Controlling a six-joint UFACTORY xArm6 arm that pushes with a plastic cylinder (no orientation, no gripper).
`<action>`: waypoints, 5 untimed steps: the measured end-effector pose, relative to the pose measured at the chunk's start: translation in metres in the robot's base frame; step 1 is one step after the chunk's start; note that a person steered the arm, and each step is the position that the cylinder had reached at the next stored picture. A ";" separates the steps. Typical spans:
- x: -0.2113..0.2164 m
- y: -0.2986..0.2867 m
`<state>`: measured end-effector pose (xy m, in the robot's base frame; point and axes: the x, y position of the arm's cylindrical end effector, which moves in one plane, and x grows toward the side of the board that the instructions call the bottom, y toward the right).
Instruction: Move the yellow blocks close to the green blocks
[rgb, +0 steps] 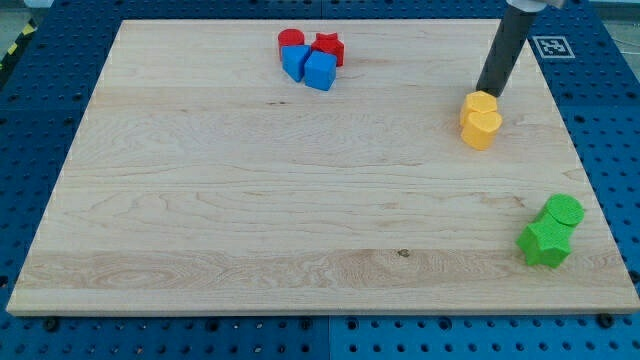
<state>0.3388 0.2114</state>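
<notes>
Two yellow blocks sit touching at the view's right: a yellow hexagon-like block (478, 104) and a yellow heart-shaped block (482, 128) just below it. My tip (488, 94) stands right at the top edge of the upper yellow block, touching or nearly touching it. Two green blocks lie at the lower right: a green round block (563, 212) and a green star-shaped block (545, 243), touching each other. The yellow pair is well above and left of the green pair.
A cluster at the view's top centre holds a red round block (291, 40), a red star-shaped block (328, 47) and two blue blocks (308, 66). The wooden board (250, 190) lies on a blue perforated table.
</notes>
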 end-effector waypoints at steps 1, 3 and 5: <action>-0.003 -0.023; 0.001 -0.024; 0.025 -0.020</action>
<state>0.3641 0.1915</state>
